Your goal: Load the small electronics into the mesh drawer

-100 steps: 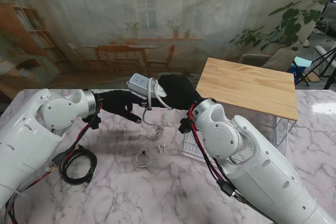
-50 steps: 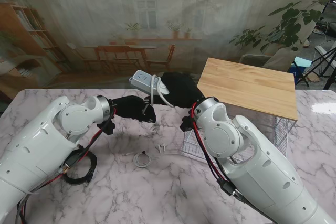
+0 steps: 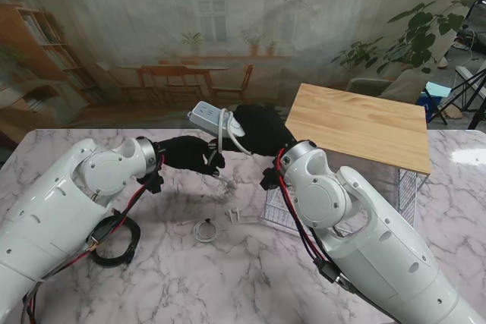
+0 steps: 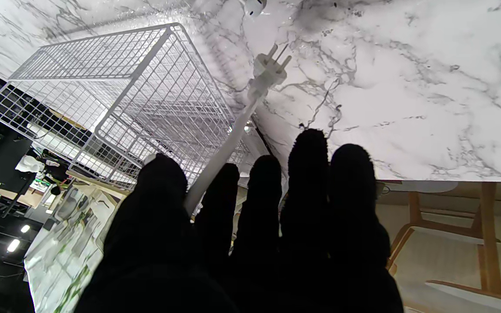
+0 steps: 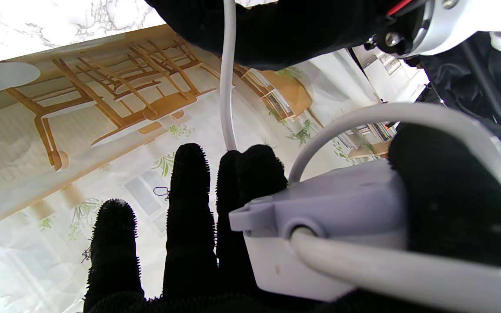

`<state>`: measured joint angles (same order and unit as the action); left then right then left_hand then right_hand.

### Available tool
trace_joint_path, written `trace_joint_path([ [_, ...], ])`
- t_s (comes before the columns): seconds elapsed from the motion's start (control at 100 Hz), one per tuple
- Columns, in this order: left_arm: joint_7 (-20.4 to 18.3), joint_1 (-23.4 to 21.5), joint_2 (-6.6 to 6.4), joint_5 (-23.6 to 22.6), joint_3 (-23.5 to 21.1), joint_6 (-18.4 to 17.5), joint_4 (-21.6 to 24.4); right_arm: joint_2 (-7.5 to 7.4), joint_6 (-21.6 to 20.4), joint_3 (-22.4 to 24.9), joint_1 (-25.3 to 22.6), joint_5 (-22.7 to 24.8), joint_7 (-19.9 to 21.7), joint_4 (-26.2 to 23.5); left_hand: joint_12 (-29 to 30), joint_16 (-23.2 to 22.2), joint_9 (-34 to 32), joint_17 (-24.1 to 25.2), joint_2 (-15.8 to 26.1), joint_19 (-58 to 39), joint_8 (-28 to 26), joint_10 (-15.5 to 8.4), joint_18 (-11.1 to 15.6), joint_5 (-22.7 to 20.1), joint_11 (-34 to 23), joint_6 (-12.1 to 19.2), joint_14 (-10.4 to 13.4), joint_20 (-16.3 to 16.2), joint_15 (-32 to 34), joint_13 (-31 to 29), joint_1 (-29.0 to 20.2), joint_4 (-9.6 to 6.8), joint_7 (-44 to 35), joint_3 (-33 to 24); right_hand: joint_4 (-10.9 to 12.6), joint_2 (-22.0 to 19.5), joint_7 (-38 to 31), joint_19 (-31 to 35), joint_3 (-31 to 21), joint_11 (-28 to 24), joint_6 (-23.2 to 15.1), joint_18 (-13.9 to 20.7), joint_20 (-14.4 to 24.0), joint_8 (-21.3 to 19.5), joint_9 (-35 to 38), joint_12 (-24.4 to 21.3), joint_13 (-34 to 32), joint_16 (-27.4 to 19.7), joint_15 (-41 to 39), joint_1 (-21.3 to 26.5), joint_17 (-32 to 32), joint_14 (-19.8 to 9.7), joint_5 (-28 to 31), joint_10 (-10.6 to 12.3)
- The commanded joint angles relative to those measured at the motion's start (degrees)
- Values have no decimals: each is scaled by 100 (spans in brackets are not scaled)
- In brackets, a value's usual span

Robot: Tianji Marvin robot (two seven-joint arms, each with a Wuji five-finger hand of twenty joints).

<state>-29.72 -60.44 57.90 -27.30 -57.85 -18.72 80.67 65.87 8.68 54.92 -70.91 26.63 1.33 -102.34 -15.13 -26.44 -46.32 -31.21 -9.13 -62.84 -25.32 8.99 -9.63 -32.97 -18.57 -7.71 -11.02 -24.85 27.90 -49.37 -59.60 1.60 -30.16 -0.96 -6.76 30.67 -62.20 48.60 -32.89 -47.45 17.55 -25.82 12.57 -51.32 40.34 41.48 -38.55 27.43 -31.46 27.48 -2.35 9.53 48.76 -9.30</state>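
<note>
The power strip [image 3: 206, 117], a white block with a thick white cord [image 4: 228, 148] ending in a two-pin plug [image 4: 270, 71], sits clasped in the right hand [image 3: 258, 130], held up left of the mesh drawer [image 4: 115, 95]. The left hand [image 3: 188, 153] pinches the cord between thumb and fingers.

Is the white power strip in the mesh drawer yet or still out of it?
Out. The power strip is shut in the right hand, held off the table, away from the mesh drawer, whose visible part holds nothing.
</note>
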Motion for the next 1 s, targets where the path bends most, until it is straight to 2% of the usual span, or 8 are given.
trace_joint_path([
  [0.0, -76, 2, 3, 36, -1, -8, 23, 16, 33, 5, 3, 9, -5, -24, -100, -107, -4, -12, -101, -223, -128, -63, 36, 13, -152, 154, -124, -28, 230, 8, -189, -32, -175, -103, 6, -1152, -214, 56, -1899, -266, -846, 8, -82, -93, 89, 41, -58, 11, -343, 1137, 92, -58, 401, 296],
  [0.08, -19, 2, 15, 70, 21, -70, 12, 17, 36, -7, 12, 6, -3, -17, -124, -183, -426, -138, -38, -344, -40, -102, 66, -333, -234, 374, -60, -62, 340, -157, -581, -50, -583, 8, 7, -1152, -214, 56, -1898, -266, -846, 7, -83, -93, 88, 42, -60, 11, -342, 1138, 93, -56, 401, 291],
  [0.2, 63, 18, 32, 59, 72, -112, 14, 19, 51, -15, 20, 13, -5, -10, -179, -249, -952, -360, 165, -522, 75, 10, 71, -693, -406, 221, 8, -70, 504, -469, -1025, -63, -938, 56, 7, -1159, -213, 54, -1895, -267, -845, 3, -85, -92, 90, 42, -60, 10, -342, 1135, 95, -55, 402, 298],
  [0.36, 138, 60, 21, -204, 109, -232, 17, 12, 82, 3, 21, 51, 6, -22, -257, -299, -1394, -733, 67, -728, 117, 131, 46, -891, -633, -20, 35, -77, 704, -912, -1098, -83, -1061, 74, 7, -1160, -213, 52, -1891, -269, -846, 2, -88, -93, 87, 43, -54, 10, -341, 1137, 99, -54, 402, 295],
  [0.56, 121, 153, -20, -542, 333, -490, 159, 51, 169, -51, 120, 16, -71, 43, -341, -343, -1573, -980, 38, -919, 114, 164, 71, -960, -825, -41, 90, -35, 862, -1165, -1114, -91, -1139, 62, 8, -1168, -213, 49, -1886, -274, -843, 4, -91, -95, 80, 46, -49, 12, -345, 1142, 103, -59, 393, 293],
  [0.69, 184, 252, 5, -488, 586, -519, 247, 77, 224, -101, 233, 108, -163, 187, -362, -354, -1610, -1045, 10, -984, 123, 201, 73, -986, -861, -38, 72, -3, 900, -1229, -1122, -94, -1142, 54, 6, -1172, -217, 50, -1880, -278, -845, 11, -92, -99, 70, 46, -46, 15, -352, 1141, 106, -65, 384, 303],
  [0.83, 271, 240, 12, -415, 752, -747, 432, 90, 314, -57, 257, 155, -229, 249, -398, -386, -1653, -1064, 12, -1044, 166, 190, 69, -978, -913, 137, 98, 19, 969, -1275, -1119, -97, -1097, 44, 5, -1172, -223, 45, -1877, -284, -827, 15, -94, -99, 59, 44, -31, 15, -353, 1155, 117, -53, 369, 287],
  [0.99, 320, 173, -1, -419, 856, -954, 689, 109, 443, -64, 300, 193, -284, 337, -510, -488, -1765, -1194, -43, -1218, 205, 164, 96, -1046, -1041, 535, 130, 10, 1169, -1403, -1168, -107, -1079, 6, 7, -1187, -231, 11, -1868, -294, -820, -8, -104, -93, 44, 43, -9, 18, -360, 1152, 182, -56, 366, 293],
])
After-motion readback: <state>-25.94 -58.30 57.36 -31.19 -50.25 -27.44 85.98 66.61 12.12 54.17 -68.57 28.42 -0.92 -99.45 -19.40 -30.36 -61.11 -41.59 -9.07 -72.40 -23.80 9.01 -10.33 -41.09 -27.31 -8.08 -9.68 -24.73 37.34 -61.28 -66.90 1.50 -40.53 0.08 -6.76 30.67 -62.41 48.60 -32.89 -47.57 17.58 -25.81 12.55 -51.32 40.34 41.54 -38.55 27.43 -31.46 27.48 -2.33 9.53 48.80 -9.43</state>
